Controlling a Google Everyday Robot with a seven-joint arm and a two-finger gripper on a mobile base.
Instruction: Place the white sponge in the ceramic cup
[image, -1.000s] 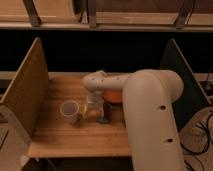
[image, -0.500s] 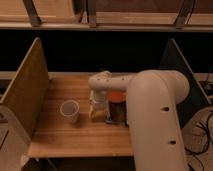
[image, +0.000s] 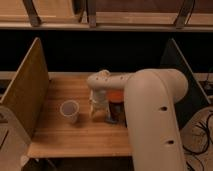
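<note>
The ceramic cup (image: 69, 110) is a small pale round cup standing upright on the wooden table (image: 75, 137), left of centre. My gripper (image: 98, 108) hangs from the pale arm (image: 150, 110) and is down at the table, about a hand's width to the right of the cup and apart from it. A pale shape sits at the gripper's tip. I cannot tell whether it is the white sponge or part of the gripper.
An orange plate (image: 116, 95) lies just right of the gripper, partly behind the arm. A small dark object (image: 111, 119) sits at the gripper's lower right. A wooden side panel (image: 25, 95) bounds the left, a dark panel (image: 180, 70) the right.
The gripper has shifted a little to the right, away from the cup, and stays low at the table. The cup has not moved.
</note>
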